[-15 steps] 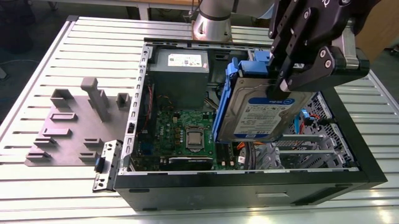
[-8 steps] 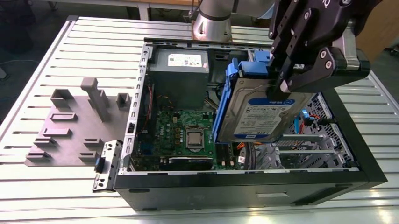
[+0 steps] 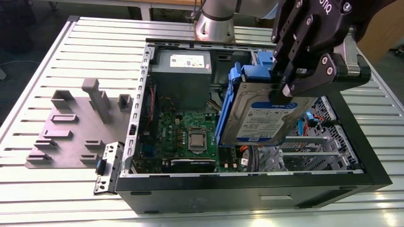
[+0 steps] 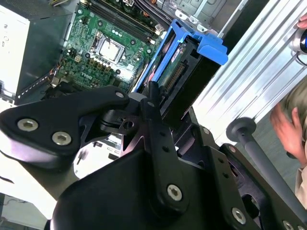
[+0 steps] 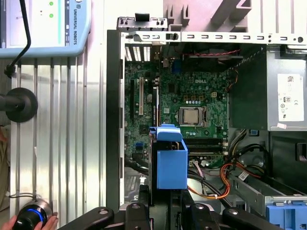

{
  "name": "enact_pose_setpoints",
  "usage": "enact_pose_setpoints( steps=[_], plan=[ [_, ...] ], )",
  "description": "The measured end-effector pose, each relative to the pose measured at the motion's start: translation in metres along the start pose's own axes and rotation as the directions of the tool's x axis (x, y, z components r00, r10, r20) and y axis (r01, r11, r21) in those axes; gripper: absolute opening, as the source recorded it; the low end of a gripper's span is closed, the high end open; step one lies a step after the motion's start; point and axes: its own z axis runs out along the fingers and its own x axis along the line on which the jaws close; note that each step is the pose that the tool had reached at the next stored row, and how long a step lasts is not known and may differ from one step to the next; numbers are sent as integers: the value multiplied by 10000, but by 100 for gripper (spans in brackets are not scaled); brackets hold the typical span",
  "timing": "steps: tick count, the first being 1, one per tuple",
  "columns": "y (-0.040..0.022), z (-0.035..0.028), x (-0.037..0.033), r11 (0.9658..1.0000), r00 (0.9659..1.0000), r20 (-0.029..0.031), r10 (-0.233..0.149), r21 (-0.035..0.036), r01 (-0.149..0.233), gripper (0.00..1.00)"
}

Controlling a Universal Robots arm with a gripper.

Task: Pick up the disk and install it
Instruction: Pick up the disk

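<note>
So here's where we're at: the pincer (image 3: 285, 89) is clenched on the top end of the disk (image 3: 264, 118), which hangs in the air over the open computer case (image 3: 252, 182), label side facing the exterior camera. It's tipped off vertical with the low end pointing down into the case, so our guess is it's being angled for a drive slot, not dropped flat. Gripping by the end makes sense to us, since it leaves the blue side rails bare for whatever guides they ride in.

In the first wrist view the disk's blue carrier (image 5: 170, 160) sits edge-on over the motherboard (image 5: 192, 105).

Around it in the exterior view:
- The power supply (image 3: 183, 71) is at about 10 o'clock from the disk, and the motherboard sits at roughly 8 o'clock.
- The metal bay cage (image 3: 306, 147) is at about 4 o'clock, just beside the disk's low end.
- A blue bracket (image 3: 261, 57) peeks out at 12 o'clock, behind the pincer.
- A grey fixture plate (image 3: 75, 127) lies on the slatted worktop (image 3: 50, 66), at 9 o'clock from the case and well apart from the action.

What bugs us is the orange cables (image 5: 216, 188) looping close to the carrier, which look like a snag risk. There's also a person's hand (image 5: 8, 224) resting by a blue-lit knob (image 5: 29, 214) on the worktop.
</note>
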Motion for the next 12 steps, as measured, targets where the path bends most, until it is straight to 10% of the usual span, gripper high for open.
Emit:
enact_pose_setpoints(
  steps=[12],
  plan=[
    [-181,14,-3,9998,10000,-4,6,-187,-6,35]
  ],
)
